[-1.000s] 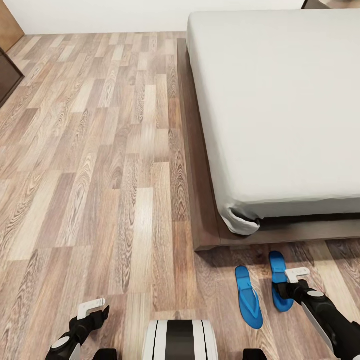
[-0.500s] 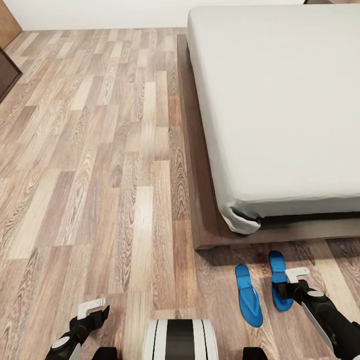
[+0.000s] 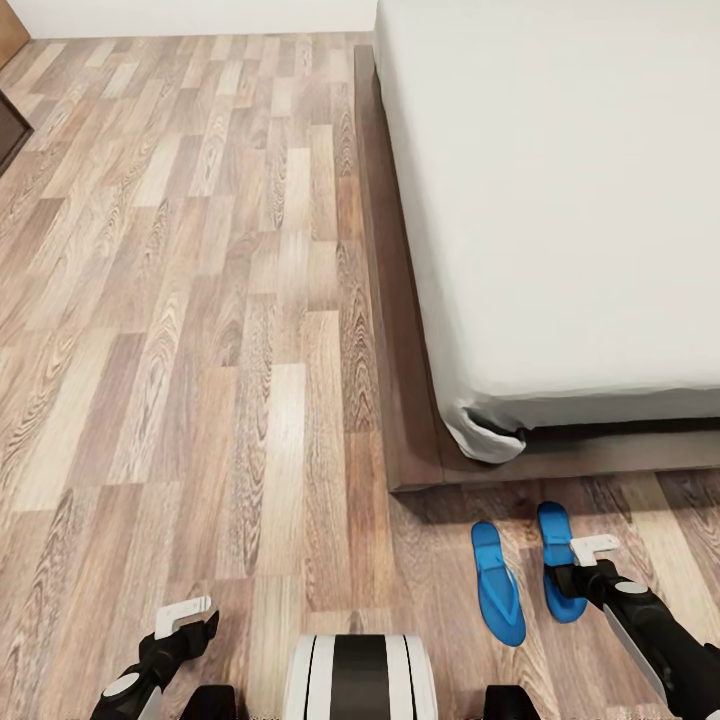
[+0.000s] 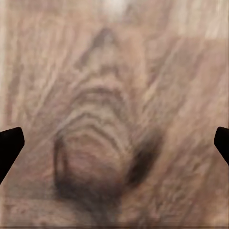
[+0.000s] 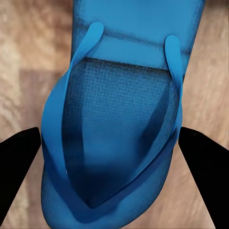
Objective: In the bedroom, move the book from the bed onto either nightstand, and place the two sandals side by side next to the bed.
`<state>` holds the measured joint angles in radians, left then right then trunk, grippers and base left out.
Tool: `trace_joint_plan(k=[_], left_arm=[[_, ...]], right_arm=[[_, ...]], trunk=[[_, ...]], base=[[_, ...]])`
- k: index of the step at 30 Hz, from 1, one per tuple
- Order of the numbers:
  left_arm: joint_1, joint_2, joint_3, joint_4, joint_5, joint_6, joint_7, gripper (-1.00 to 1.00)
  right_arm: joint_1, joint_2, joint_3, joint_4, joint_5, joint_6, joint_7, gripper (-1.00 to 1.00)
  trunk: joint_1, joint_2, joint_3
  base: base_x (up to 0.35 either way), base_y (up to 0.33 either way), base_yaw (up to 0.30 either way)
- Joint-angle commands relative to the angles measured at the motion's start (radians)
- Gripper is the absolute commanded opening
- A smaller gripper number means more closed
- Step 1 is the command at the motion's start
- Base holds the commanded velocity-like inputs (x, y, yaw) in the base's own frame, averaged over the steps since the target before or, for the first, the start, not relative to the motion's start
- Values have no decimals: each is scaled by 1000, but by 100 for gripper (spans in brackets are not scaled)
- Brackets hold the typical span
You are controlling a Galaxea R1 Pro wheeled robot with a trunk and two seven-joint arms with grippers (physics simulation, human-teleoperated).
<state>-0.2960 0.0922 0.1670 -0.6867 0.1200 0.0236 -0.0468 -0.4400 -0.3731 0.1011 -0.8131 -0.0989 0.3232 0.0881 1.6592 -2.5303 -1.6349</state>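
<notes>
Underfoot, wood-plank floor [image 3: 200, 330], streaked grain, matte. Bed [image 3: 560, 200]: smooth light-grey mattress, rounded corner, on dark brown wood frame [image 3: 400, 400]. Two flat bright blue sandals are side by side just beyond bed's foot corner: left sandal [image 3: 497, 582] on floor and right sandal [image 3: 557, 572] held, thin soles, long oval shape. Right end effector [image 3: 590, 565] hangs over right sandal [image 5: 119, 143], fingers closed on either side of textured footbed and Y-strap, gripping it. Left end effector [image 3: 185, 620] over bare planks, fingers apart, holding nothing.
</notes>
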Motion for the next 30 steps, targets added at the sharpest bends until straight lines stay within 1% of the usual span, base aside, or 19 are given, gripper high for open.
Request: trace_joint_plan(k=[1,13,22,30], left_arm=[[0,0,2,-1,10,2,-5,100],[0,0,2,-1,10,2,-5,100],[0,0,2,-12,11,4,-5,100],[0,0,2,-13,10,3,-5,100]], right_arm=[[0,-1,3,-1,-10,5,-2,-100],[0,-1,3,-1,-10,5,-2,-100],[0,-1,3,-1,-10,5,-2,-100],[0,-1,3,-1,-10,5,-2,-100]], trunk=[[0,0,-5],[6,-3,-51],[6,-3,-51],[6,-3,-51]], base=[[0,0,0],[0,0,0],[0,2,0],[0,95,0]])
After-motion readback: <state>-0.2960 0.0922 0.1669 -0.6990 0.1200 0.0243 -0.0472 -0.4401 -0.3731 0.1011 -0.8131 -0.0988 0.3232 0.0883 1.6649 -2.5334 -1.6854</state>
